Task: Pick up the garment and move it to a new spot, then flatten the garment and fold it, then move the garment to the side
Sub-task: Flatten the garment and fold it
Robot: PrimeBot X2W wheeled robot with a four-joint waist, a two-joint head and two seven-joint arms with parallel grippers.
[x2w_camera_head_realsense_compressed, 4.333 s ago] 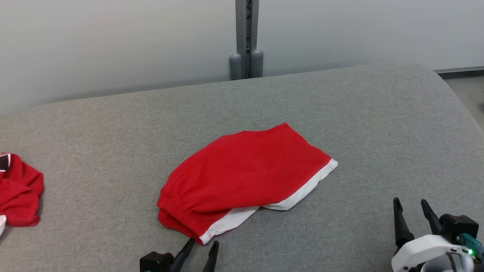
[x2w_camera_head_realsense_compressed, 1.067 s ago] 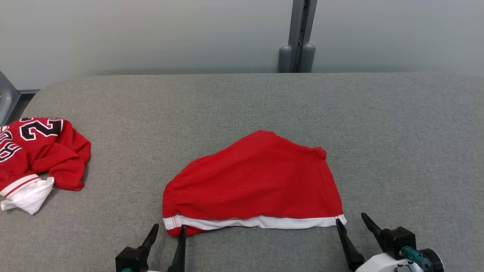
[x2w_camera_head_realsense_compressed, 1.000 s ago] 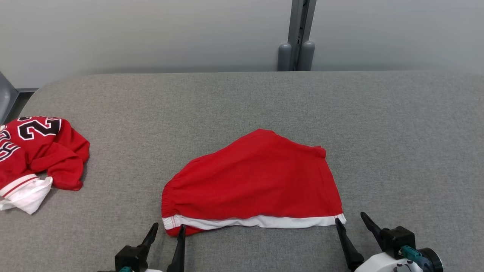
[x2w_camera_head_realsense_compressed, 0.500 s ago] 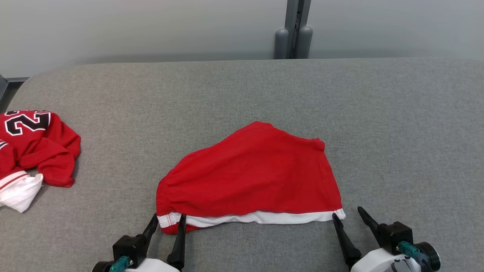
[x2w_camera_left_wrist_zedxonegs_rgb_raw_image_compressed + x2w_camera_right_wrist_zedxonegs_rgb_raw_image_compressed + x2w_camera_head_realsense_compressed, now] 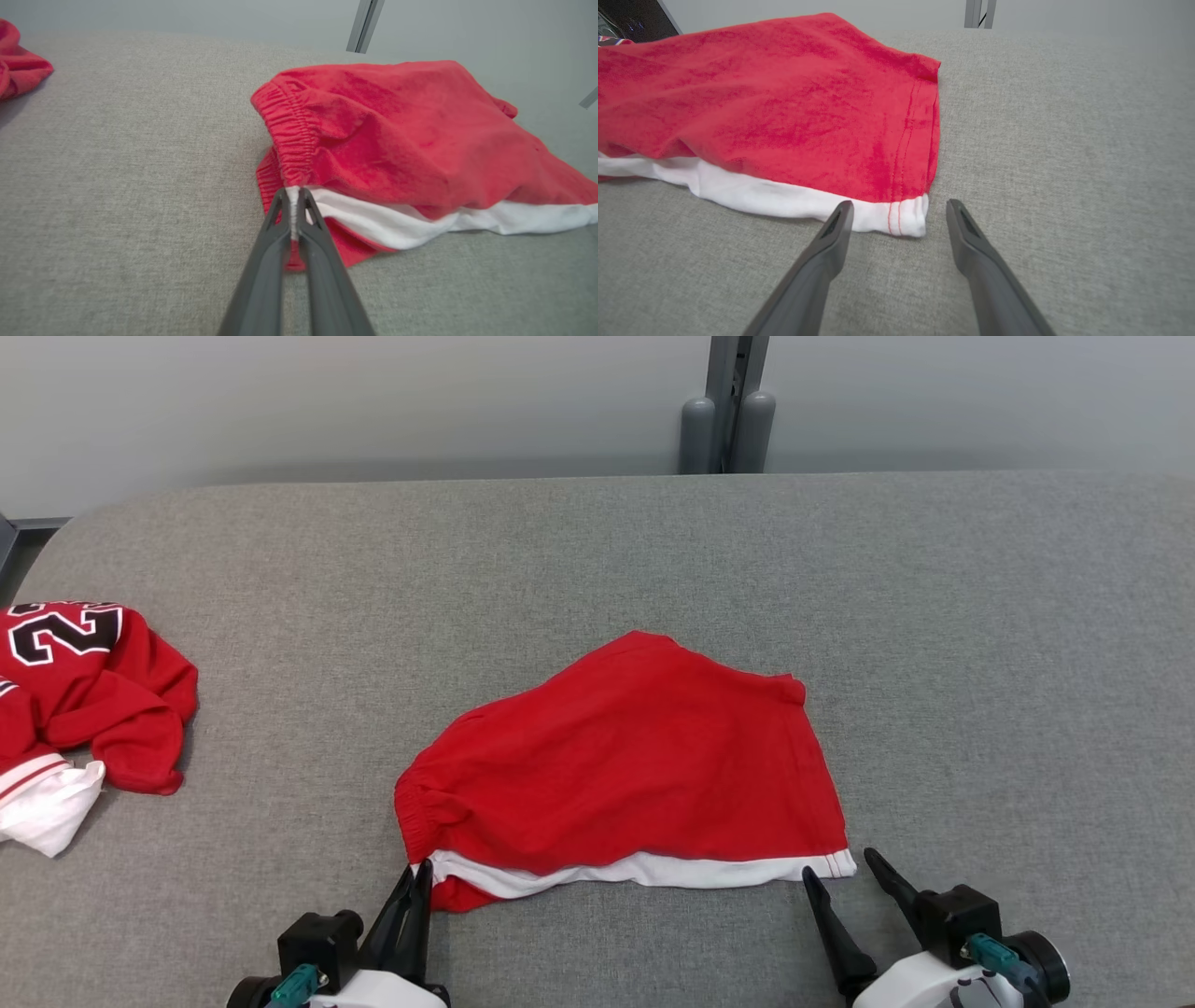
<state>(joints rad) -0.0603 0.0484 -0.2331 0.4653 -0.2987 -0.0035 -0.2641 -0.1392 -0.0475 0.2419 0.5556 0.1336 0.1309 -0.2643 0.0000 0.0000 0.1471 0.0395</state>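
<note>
A pair of red shorts (image 5: 625,765) with a white side stripe lies folded in the middle of the grey padded table (image 5: 980,644). My left gripper (image 5: 422,873) is shut on the near left corner, at the white end of the waistband (image 5: 293,205). Its fingers (image 5: 275,242) pinch the cloth, which is lifted slightly there. At the near right corner my right gripper (image 5: 838,870) stands open. That white hem corner (image 5: 906,219) lies between its spread fingertips (image 5: 843,210).
A crumpled red jersey (image 5: 84,691) with black numbers and white trim lies at the table's left edge, also seen as a red jersey (image 5: 18,65) in the left wrist view. A grey post (image 5: 726,406) stands behind the table against the pale wall.
My left gripper has shut on the near left waistband corner and pulled it up a little, wrinkling that edge. The right gripper has stayed open at the right corner. The camera tilted slightly.
</note>
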